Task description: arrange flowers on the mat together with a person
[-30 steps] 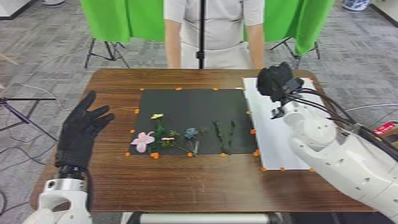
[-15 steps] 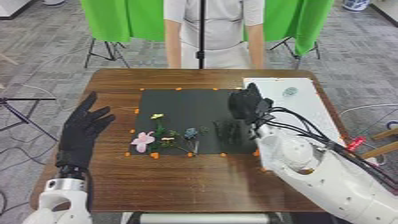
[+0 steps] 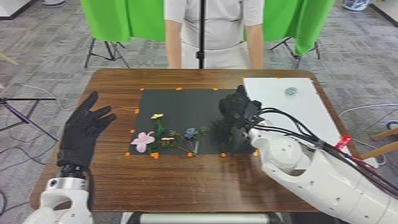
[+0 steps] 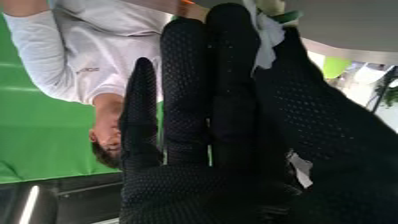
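My right hand (image 3: 236,107) is over the right part of the dark mat (image 3: 182,102), partly hiding the green stems there. In the right wrist view, the thumb and fingers of that hand (image 4: 222,100) pinch a white flower (image 4: 266,40) with a bit of green. On the mat's left half lie a pink flower (image 3: 142,141), a small yellow flower (image 3: 157,116) on a green stem, and a blue-grey flower (image 3: 191,132). My left hand (image 3: 82,132) is open, left of the mat, its fingers pointing away from me.
A white sheet (image 3: 306,107) lies on the table (image 3: 178,180) to the right of the mat, with a small pale green round thing (image 3: 290,91) near its far end. Orange marks line the mat's edges. A thin dark pole stands upright beyond the table.
My right hand has moved left from above the white sheet to over the mat, uncovering the pale green round thing. The left hand has kept still.
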Action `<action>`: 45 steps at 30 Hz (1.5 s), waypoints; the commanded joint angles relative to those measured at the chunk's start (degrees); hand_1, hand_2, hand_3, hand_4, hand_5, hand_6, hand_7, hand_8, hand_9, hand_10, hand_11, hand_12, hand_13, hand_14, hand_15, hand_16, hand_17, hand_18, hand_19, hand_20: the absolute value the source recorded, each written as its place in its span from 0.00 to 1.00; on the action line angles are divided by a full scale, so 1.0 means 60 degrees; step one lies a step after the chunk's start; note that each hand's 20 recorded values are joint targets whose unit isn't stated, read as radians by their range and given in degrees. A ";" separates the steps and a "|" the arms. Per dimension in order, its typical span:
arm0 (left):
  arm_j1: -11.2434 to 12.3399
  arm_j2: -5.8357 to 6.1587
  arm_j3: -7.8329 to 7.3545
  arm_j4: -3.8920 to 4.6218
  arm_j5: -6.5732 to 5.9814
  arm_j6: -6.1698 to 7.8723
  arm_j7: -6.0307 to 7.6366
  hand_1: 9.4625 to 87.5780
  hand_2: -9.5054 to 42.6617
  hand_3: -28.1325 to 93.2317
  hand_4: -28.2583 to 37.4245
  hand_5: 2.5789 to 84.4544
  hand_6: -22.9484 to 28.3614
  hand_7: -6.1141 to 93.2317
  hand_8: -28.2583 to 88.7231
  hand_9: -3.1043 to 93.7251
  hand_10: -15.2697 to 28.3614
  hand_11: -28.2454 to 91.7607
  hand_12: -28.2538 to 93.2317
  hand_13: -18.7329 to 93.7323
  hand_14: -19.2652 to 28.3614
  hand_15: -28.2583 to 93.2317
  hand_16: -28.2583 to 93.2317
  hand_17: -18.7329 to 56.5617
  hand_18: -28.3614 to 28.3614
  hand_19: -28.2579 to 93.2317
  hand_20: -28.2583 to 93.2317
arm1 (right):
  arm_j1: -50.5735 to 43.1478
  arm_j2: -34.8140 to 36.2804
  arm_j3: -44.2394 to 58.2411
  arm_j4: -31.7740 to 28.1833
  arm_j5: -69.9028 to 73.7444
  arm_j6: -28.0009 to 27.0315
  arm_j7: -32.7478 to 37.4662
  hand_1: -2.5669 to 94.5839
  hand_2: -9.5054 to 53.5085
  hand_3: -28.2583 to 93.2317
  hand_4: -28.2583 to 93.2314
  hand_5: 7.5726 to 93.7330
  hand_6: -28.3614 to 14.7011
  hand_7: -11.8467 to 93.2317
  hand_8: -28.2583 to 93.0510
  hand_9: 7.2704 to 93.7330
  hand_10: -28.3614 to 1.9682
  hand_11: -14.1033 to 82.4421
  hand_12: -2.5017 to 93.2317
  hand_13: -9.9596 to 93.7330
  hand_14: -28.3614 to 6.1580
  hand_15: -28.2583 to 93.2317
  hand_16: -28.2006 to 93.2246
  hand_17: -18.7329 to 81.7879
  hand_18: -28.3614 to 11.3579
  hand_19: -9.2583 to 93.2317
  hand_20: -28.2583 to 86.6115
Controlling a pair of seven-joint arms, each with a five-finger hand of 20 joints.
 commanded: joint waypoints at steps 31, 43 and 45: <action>0.0413 0.0197 -0.0004 -0.0133 -0.0016 0.0278 0.0174 0.15 0.23 0.88 0.00 0.34 0.51 0.16 0.17 0.37 0.75 0.45 0.32 0.36 0.91 0.67 0.16 0.14 0.89 0.62 0.36 | -0.5618 -0.0503 0.8472 -0.3717 1.1211 -0.2431 -0.1934 0.20 0.26 0.88 0.01 0.50 0.66 0.25 0.13 0.54 0.47 0.34 0.18 0.50 0.32 0.60 0.31 0.29 0.18 0.59 0.41; 0.0642 0.0077 -0.0055 -0.0260 0.0895 0.0191 -0.0382 0.15 0.23 0.88 0.00 0.35 0.50 0.15 0.17 0.36 0.73 0.43 0.32 0.34 0.85 0.60 0.17 0.14 0.89 0.61 0.36 | -0.8244 -0.1651 1.0564 -0.3723 1.5898 -0.2845 -0.2963 0.16 0.27 0.90 0.00 0.41 0.67 0.22 0.14 0.41 0.47 0.25 0.18 0.34 0.36 0.42 0.33 0.24 0.16 0.47 0.38; 0.0617 -0.0006 -0.0058 -0.0248 0.1215 0.0067 -0.0568 0.15 0.23 0.88 0.00 0.35 0.50 0.15 0.17 0.36 0.71 0.42 0.32 0.34 0.83 0.58 0.17 0.14 0.89 0.60 0.35 | -0.8481 -0.1809 1.0611 -0.3755 1.6069 -0.2717 -0.3138 0.15 0.27 0.90 0.00 0.41 0.67 0.22 0.15 0.41 0.51 0.24 0.18 0.34 0.41 0.39 0.34 0.24 0.17 0.44 0.37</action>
